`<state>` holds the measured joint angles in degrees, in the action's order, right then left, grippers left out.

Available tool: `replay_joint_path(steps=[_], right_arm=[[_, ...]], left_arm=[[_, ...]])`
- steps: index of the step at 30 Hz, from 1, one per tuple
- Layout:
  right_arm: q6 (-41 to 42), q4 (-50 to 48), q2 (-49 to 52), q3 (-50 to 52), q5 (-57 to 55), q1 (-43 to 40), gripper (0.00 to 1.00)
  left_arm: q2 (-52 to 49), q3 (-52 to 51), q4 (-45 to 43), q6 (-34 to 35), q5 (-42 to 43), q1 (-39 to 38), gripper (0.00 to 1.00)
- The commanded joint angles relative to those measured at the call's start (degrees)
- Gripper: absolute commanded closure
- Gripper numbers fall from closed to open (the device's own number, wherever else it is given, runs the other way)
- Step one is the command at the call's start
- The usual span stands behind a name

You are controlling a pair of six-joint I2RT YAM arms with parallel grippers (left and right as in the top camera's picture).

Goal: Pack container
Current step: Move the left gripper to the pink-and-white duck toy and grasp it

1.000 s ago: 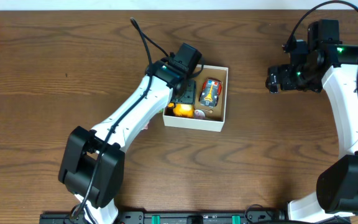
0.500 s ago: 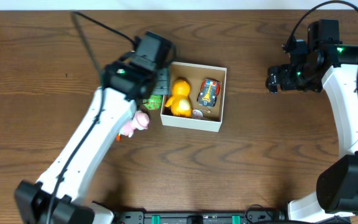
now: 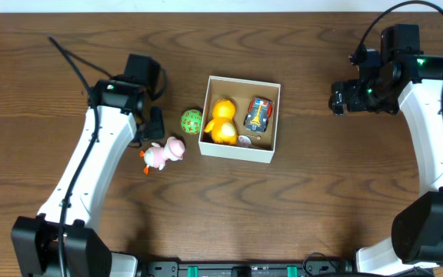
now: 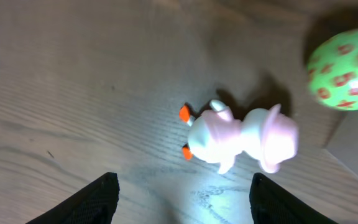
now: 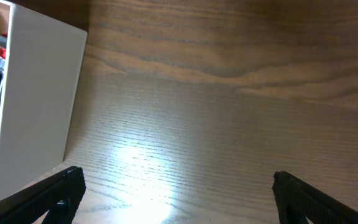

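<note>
Table (image 3: 321, 200): dark wood, everything sits on it.

Left arm (image 3: 91, 177) reaches up the left side. Its gripper (image 4: 185, 199) hangs over bare wood left of the box. Fingers (image 4: 101, 199) are spread wide with nothing between them, and the pink toy lies just ahead of the tips, not touched.

Right arm (image 3: 437, 131) is off on the right side, and its gripper (image 5: 179, 196) is well apart from the box. Fingers (image 5: 64, 190) are wide apart too, holding nothing, with only wood grain under them.

Container (image 3: 237, 151): square box with white walls and a brown inside, at table centre and slightly rotated. The right wrist camera catches one white wall (image 5: 39, 106) at its left edge.

Yellow duck (image 3: 221, 121): inside the box, in the left half, against the left wall.

Pink toy (image 3: 162, 153): an animal figure with orange feet, on its side on the table, outside the box near its lower-left corner. It shows clearly on the left wrist camera (image 4: 241, 137).

Toy car (image 3: 258, 113): red and yellow, inside the box in the right half, near the far wall.

Green ball (image 3: 191, 121): red markings, on the table just beside the box's left wall and above the pink toy. It is apart from the toy in the left wrist view (image 4: 344, 70).

Small round item (image 3: 244, 141): inside the box by the near wall, between the duck and the car. It is too small to identify.
</note>
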<state>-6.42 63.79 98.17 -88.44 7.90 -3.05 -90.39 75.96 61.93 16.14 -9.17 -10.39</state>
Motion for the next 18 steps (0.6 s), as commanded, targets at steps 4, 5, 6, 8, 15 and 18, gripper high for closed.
replay_joint_path(steps=[4, 5, 6, 8, 15, 18], right_arm=[[0.8, 0.1, -1.3, -0.7, 0.0, -0.3, 0.01], [0.8, 0.1, -1.3, -0.7, 0.0, -0.3, 0.01], [0.8, 0.1, -1.3, -0.7, 0.0, -0.3, 0.01], [0.8, 0.1, -1.3, -0.7, 0.0, -0.3, 0.01], [0.8, 0.1, -1.3, -0.7, 0.0, -0.3, 0.01], [0.8, 0.1, -1.3, -0.7, 0.0, -0.3, 0.01]], left_arm=[[-0.6, -7.6, -5.0, -8.5, 5.4, 2.4, 0.32], [-0.6, -9.1, -6.2, -12.4, 6.8, 2.4, 0.32], [-0.6, -10.1, -7.0, -14.7, 7.9, 2.3, 0.32], [-0.6, -12.6, -8.7, -19.1, 11.3, 2.3, 0.32], [-0.6, -19.5, -14.4, -23.0, 15.0, 2.3, 0.2], [-0.6, -22.6, -19.2, -24.1, 15.0, 2.3, 0.18]])
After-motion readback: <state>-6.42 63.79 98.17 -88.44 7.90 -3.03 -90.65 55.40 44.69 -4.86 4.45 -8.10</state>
